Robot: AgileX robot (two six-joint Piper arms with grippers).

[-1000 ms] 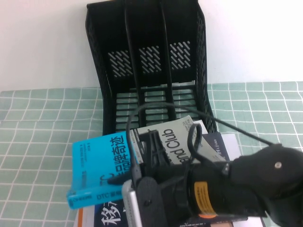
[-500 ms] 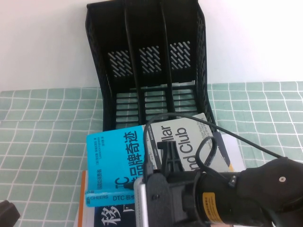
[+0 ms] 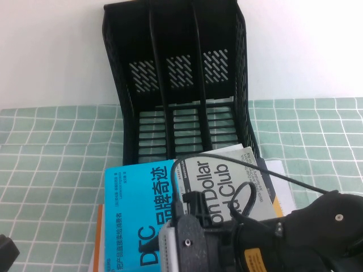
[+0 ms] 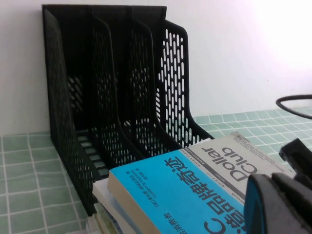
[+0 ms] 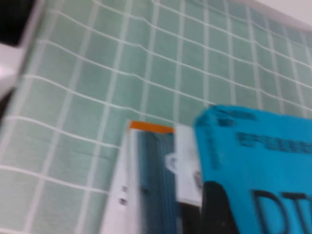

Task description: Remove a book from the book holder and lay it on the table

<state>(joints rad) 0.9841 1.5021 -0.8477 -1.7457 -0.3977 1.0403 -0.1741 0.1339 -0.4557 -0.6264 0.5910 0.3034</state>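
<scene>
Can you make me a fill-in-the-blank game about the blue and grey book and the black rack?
1. The book holder has ____ slots, all with no books inside.
2. The book by the right hand has a cover half cyan and half ____.
3. That book lies on top of a pile of other ____.
4. The table wears a pale ____ cloth with white lines.

Missing words: three; grey; books; green

The high view looks down at the book holder (image 3: pixel 176 85); the left wrist view faces it low, nearby; the right wrist view hugs the tabletop (image 5: pixel 97 73). All share the book (image 3: pixel 170 209).
</scene>
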